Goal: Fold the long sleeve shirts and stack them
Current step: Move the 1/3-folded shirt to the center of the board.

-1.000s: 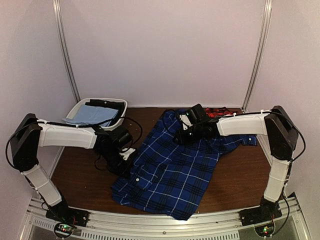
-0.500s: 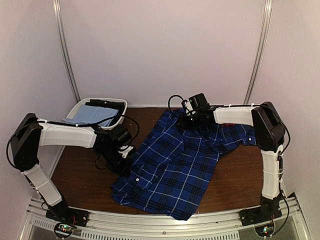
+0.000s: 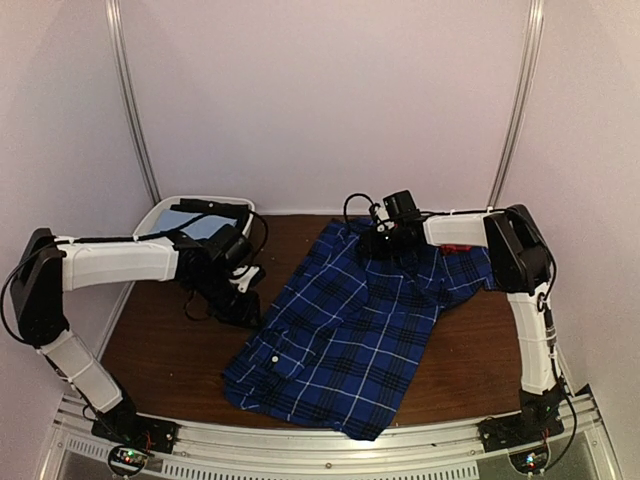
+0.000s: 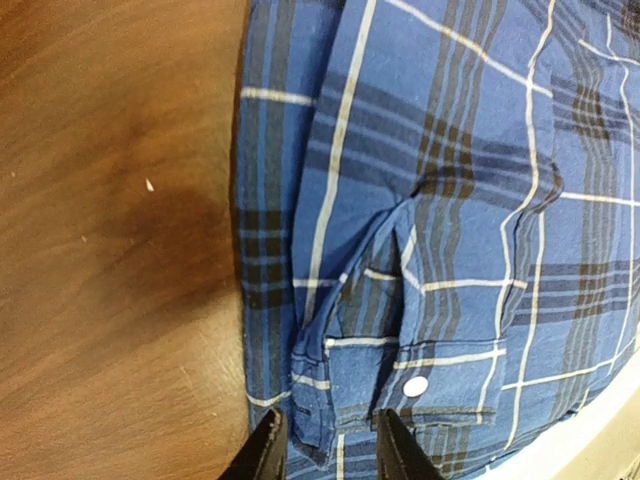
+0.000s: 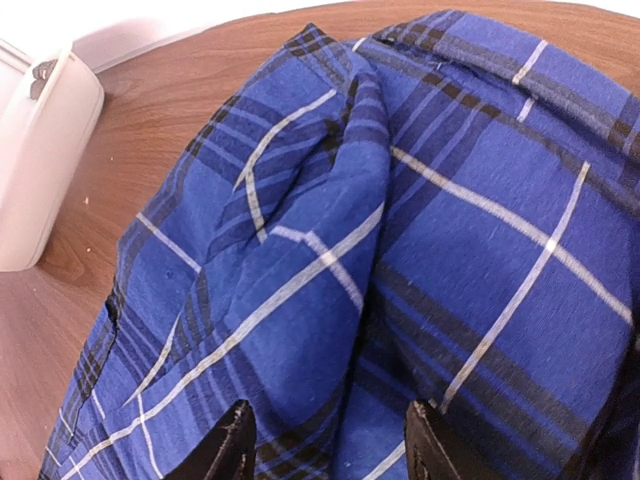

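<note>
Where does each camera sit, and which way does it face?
Top external: above and behind the bases, facing down over the table; left arm and right arm show.
Left wrist: facing down at the blue plaid shirt and table; its jaws show.
Right wrist: looking across the shirt toward the white bin; its jaws show.
Shared: every view has the shirt.

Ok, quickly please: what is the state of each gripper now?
Left gripper: open, over the blue plaid shirt, holding nothing.
Right gripper: open, holding nothing.
</note>
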